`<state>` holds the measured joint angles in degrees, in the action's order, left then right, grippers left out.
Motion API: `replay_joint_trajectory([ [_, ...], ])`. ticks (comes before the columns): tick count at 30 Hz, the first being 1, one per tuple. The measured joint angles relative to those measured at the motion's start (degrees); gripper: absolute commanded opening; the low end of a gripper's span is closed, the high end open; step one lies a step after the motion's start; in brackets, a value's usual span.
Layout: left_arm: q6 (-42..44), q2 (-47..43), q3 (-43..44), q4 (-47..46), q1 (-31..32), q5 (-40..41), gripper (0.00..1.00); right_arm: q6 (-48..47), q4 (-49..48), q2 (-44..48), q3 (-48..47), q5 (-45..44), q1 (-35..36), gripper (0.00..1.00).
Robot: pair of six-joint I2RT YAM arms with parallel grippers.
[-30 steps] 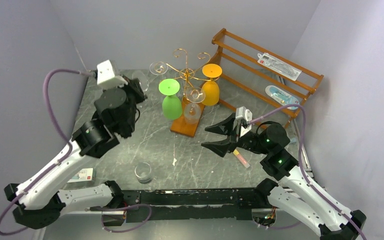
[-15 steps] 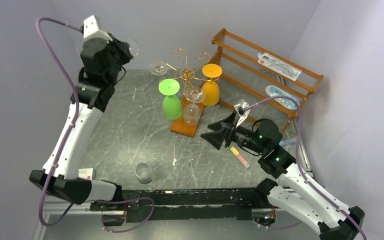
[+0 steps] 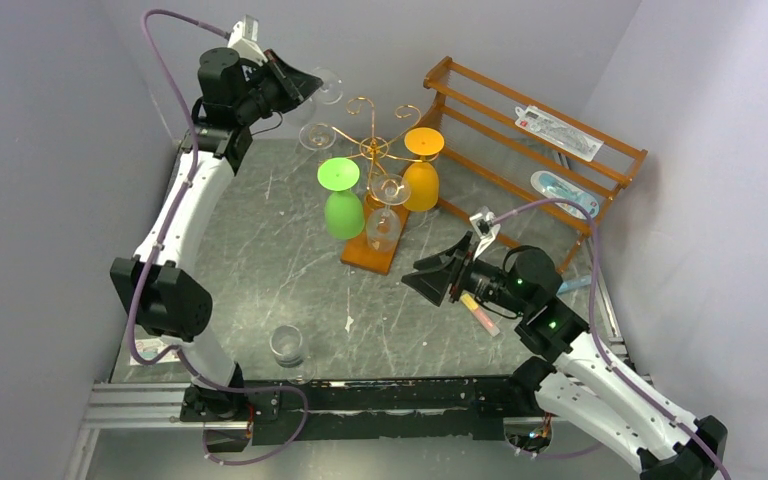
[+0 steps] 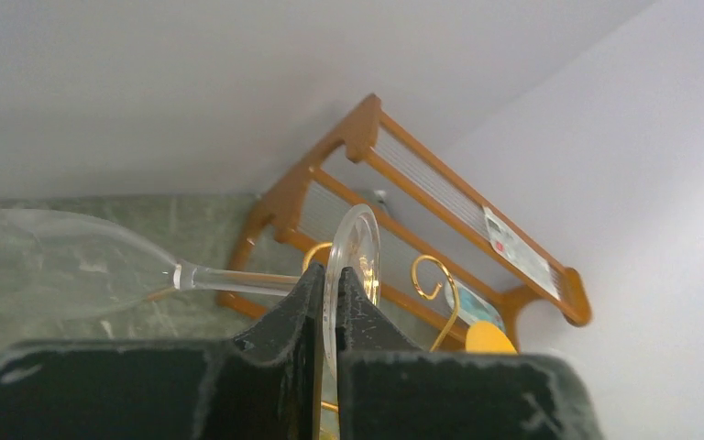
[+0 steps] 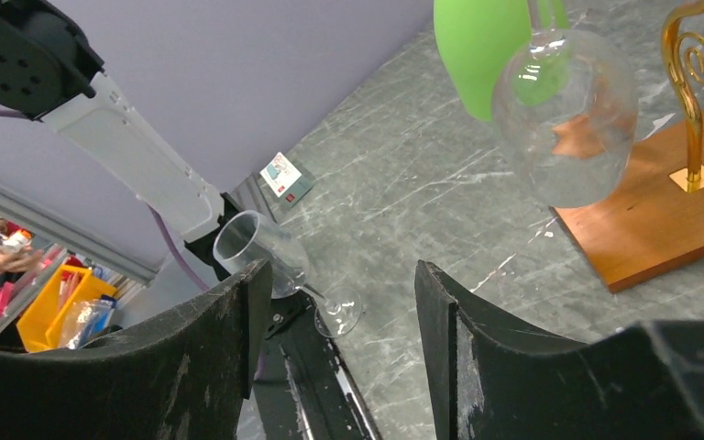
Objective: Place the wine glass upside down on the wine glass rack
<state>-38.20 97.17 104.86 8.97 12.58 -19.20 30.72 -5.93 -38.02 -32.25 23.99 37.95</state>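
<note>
Three glasses at least hang bowl-down on the wine glass rack (image 3: 372,150): a green glass (image 3: 341,197), an orange glass (image 3: 422,172) and a clear hung glass (image 3: 385,216), plus what looks like a fourth clear foot on the back-left curl, too faint to be sure. Task is roughly midway by my read: the wine glass (image 4: 73,261) is picked up and carried high, level with the rack top at its back-left side, but it is not yet on any hook. Left gripper (image 3: 298,82) has its jaws clenched on the edge of the foot disc, seen clearly in the left wrist view. Glass lies roughly horizontal, so it is tipped only partway and not inverted; bowl points off to one side, stem runs to the pinched foot. What remains, I judge: finish the turn so the bowl hangs down, slide the stem into a free gold curl, let the foot seat on the wire, release. Glass is clear, thin-walled, long tulip bowl, slim stem, flat round foot, no visible chips. Right gripper (image 3: 438,275) hovers well above the table (image 3: 260,260) just right of the rack base, jaws spread wide, empty. Another upright clear glass (image 3: 287,345) stands near the front edge, well apart from the rack. Slatted wooden shelf (image 3: 480,110) sits behind right.
</note>
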Motion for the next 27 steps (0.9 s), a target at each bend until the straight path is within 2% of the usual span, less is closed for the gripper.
replay_joint_trajectory([
  [12, -10.0, 2.6, 1.2, 0.0, -0.1, -7.4, 0.05, 0.5, 0.9, 2.5, 1.8, -0.3, 0.0, 0.62],
  [27, -13.8, 2.5, 0.5, -0.2, 0.8, -12.8, 0.05, 0.0, 2.0, 1.9, 1.5, -1.1, 0.0, 0.61],
])
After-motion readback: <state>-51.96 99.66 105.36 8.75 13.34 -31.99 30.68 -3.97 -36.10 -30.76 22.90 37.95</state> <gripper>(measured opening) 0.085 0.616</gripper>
